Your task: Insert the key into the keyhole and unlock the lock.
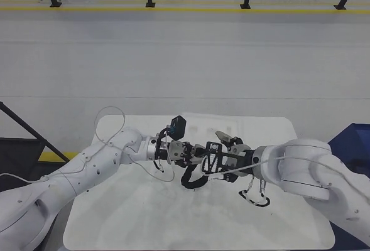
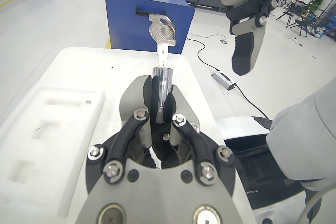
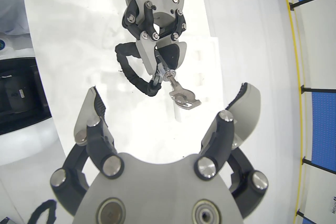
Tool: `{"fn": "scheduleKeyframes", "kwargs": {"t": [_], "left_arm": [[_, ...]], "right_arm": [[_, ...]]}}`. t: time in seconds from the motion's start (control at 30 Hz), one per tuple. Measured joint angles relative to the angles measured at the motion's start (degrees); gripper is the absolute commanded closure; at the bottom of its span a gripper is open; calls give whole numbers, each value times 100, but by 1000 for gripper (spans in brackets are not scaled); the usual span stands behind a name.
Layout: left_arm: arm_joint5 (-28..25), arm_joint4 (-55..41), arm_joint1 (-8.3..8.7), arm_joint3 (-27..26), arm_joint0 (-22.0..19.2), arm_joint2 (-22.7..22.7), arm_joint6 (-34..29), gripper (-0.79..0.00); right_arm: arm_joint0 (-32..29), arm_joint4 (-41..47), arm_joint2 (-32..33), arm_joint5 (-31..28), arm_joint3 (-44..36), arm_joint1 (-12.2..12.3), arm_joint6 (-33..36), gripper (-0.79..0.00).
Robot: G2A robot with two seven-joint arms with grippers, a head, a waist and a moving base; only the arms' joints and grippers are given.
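My left gripper (image 2: 160, 83) is shut on the chrome lock cylinder (image 2: 163, 87), held above the white table. The silver key (image 2: 162, 32) sticks out of the keyhole, its shaft partly inside and its head free. The lock's black cable loop (image 3: 131, 75) hangs beside the left gripper (image 3: 164, 62). My right gripper (image 3: 169, 88) is open, its fingers spread on either side of the key (image 3: 183, 98) without touching it. Seen from above, the left gripper (image 1: 186, 153) and the right gripper (image 1: 213, 157) meet nose to nose over the table's middle.
A white foam tray (image 2: 52, 117) with rectangular recesses lies on the table (image 1: 141, 213) beside the left arm. A second black loop (image 1: 255, 197) hangs from the right gripper above the table. A blue cabinet (image 1: 360, 144) stands off the table's right edge.
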Motion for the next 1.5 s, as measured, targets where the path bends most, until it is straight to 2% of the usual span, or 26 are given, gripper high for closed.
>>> {"fn": "scheduleKeyframes", "kwargs": {"t": [0.07, 0.2, 0.43, 0.53, 0.57, 0.63, 0.73, 0.83, 1.1, 1.5], "left_arm": [[0, -114, 20, -55, 5, 0, -135, 0], [0, -333, 56, -144, -3, 0, -382, 0], [0, -675, 103, -229, -30, 0, -747, 0], [0, -787, 116, -257, -33, 0, -868, 0], [0, -813, 119, -264, -34, 0, -896, 0], [0, -864, 124, -277, -31, 0, -953, 0], [0, -919, 128, -284, -27, 0, -1010, 0], [0, -960, 129, -284, -24, 0, -1049, 0], [0, -1012, 127, -290, -28, 0, -1113, 0], [1, -928, 107, -316, -28, 0, -1126, 0]], "right_arm": [[-6, -183, -8, -54, -42, -7, -2, -292], [-34, -484, -47, -94, -87, -21, 85, -225], [-74, -1008, -102, -27, -153, -48, 374, -256], [-105, -1097, -97, -13, -162, -62, 359, -179], [-114, -1109, -92, -16, -163, -65, 353, -105], [-140, -1094, -84, -37, -168, -73, 333, -37], [-177, -1004, -59, -58, -170, -83, 323, -46], [-211, -890, -32, -61, -164, -90, 381, 0], [-269, -320, 105, -14, -109, -108, 402, 0], [-400, 741, 391, 692, 248, -160, 209, 0]]}}
